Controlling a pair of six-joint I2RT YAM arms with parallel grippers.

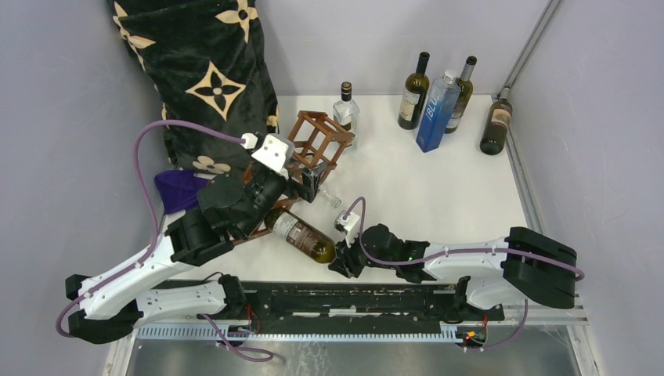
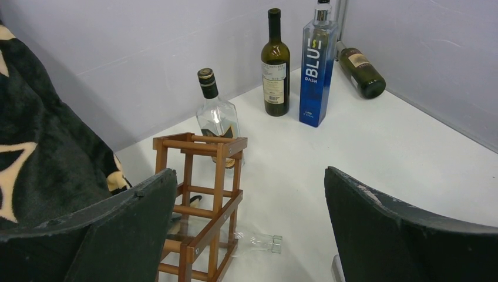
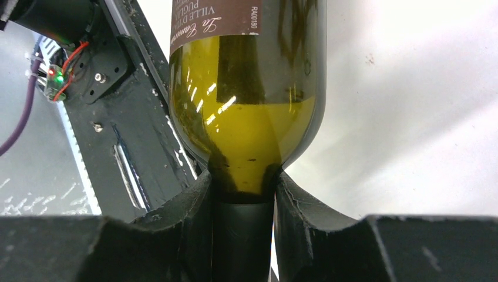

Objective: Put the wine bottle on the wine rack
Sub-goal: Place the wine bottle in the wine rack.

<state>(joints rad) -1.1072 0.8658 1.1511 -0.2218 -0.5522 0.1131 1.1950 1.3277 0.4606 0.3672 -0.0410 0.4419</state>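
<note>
We see the olive-green glass wine bottle with a brown label (image 1: 301, 233) low at the near side of the white bench (image 1: 438, 188). We cannot tell whether it holds liquid or rests on the bench. Its long axis runs diagonally, with the base up-left toward the near end of the reddish-brown wooden open-frame wine rack (image 2: 199, 141) and the neck down-right. The right tool (image 3: 244, 188) is clamped on that neck just under the shoulder. In the rack's lowest cell lies a clear glass bottle (image 2: 258, 239), its neck poking out onto the bench. The left tool (image 2: 249, 176) hovers over the rack with its fingers (image 2: 405, 235) spread wide apart, holding nothing. A squat clear black-capped bottle (image 2: 216, 114) stands just behind the rack.
</note>
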